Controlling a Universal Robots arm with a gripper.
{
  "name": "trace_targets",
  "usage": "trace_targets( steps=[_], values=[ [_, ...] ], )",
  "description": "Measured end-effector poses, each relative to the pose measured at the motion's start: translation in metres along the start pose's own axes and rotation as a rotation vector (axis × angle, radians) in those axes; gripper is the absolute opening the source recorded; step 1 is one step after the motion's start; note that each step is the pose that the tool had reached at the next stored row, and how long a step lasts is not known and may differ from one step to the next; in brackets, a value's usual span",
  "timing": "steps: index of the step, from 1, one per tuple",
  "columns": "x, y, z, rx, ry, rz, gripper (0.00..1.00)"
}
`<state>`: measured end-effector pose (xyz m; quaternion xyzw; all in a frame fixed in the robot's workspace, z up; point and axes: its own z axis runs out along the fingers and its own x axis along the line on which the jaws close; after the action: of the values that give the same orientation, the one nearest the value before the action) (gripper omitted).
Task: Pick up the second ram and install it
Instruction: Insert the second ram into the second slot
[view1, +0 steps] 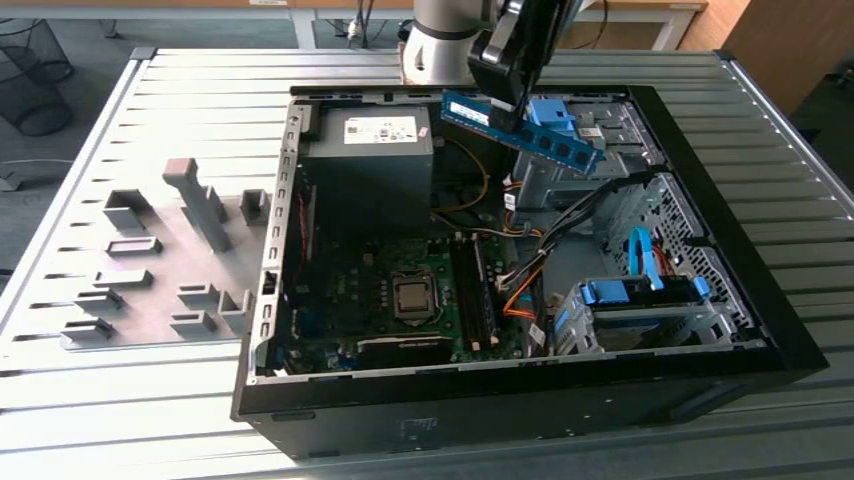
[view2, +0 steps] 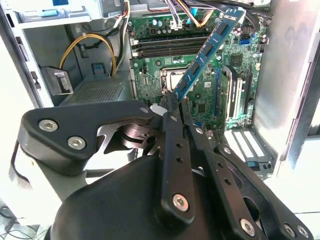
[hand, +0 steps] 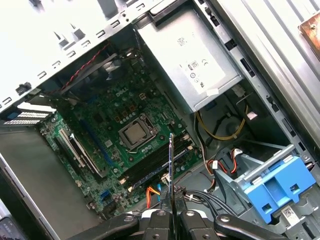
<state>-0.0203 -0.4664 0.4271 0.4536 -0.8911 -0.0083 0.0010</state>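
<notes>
My gripper is shut on the second ram, a long blue stick with black chips. I hold it tilted in the air over the back of the open computer case. In the second wrist view the ram sticks out from my fingers toward the green motherboard. In the first wrist view the ram shows edge-on, rising from between the fingertips. It hangs above the long black memory slots, apart from them. In the exterior view those slots lie beside the processor socket.
A grey power supply fills the case's back corner on the exterior view's left. Blue drive-bay clips and loose cables sit on the exterior view's right. A grey fixture plate with raised blocks lies on the slatted table outside the case.
</notes>
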Motion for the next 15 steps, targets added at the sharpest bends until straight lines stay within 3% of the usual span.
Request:
trace_targets(
  steps=[15],
  values=[
    [0.0, 0.0, 0.0, 0.0001, -0.0005, 0.028, 0.14]
  ],
)
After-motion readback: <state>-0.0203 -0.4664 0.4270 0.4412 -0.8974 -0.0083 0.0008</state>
